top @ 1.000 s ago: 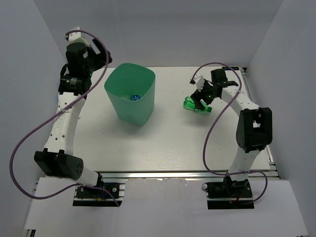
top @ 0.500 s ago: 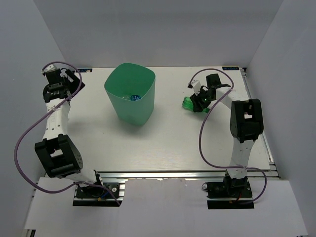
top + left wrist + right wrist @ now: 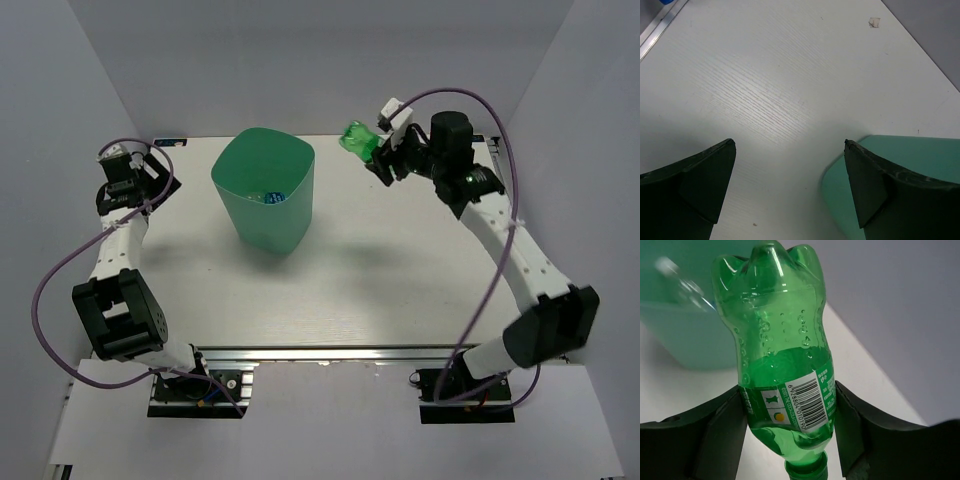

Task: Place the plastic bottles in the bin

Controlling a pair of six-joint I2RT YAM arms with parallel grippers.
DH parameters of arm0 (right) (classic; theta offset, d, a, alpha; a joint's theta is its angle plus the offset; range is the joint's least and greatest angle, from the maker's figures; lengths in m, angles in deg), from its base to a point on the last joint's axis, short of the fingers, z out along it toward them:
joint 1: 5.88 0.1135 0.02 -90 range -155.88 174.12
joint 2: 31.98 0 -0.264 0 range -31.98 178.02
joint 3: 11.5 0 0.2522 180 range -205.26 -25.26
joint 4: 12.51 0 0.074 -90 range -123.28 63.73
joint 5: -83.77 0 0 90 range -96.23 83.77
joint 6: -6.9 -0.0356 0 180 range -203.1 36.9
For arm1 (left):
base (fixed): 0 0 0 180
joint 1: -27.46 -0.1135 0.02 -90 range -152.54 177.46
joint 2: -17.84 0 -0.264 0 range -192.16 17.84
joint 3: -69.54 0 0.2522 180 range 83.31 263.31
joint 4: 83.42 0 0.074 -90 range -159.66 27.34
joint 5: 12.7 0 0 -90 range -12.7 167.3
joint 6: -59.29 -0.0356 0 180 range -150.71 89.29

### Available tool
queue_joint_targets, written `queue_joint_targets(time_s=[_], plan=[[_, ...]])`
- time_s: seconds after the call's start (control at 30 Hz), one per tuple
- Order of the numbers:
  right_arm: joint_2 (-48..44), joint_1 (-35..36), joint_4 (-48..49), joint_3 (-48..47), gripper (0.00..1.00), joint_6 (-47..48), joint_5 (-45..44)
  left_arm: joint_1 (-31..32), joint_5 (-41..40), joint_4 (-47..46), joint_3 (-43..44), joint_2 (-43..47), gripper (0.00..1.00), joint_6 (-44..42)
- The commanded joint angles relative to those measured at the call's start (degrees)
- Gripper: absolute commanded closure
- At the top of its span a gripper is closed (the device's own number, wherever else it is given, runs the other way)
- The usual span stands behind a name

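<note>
**Task status: one bottle in carry, not yet over the bin**

Right jaws: closed on the green bottle [image 3: 777,340], one pad on each side of the labelled lower body. The cap end points back toward the wrist and the lobed base points away from it. The bottle is lifted clear of the tabletop [image 3: 380,290].

Left jaws: spread wide and holding nothing. They hang over bare tabletop at the far left, with a corner of the bin's wall showing beside the right-hand pad.

Position of the task items: the bin [image 3: 262,200] stands upright in the left-centre of the tabletop. In the top view the carried bottle sits to the right of the bin's rim, near it but apart, and not above the opening.

Progress, as a judgement: pick-up is complete. Carrying the bottle over the opening and releasing it remain. No other bottle shows on the tabletop.

Limits of view:
- A small object with a blue spot [image 3: 272,196] lies at the bottom of the bin. It is too small to identify, so the count of bottles already deposited cannot be told.
- A pale blurred shape [image 3: 680,285] in the right wrist view cannot be identified.
- The bottle's cap is cut off at the frame edge
</note>
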Motion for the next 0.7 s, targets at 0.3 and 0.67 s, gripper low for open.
queue_joint_targets(time_s=[0.3, 0.67], plan=[[10.16, 19.95, 12.78, -18.63, 0.57, -12.16, 1.10, -0.67, 3.94, -4.17, -2.00, 1.64, 0.02, 0.81], [25.91, 25.05, -1.49, -40.10, 0.11, -7.15, 1.64, -0.94, 2.27, -2.33, 1.61, -1.16, 0.02, -2.71]])
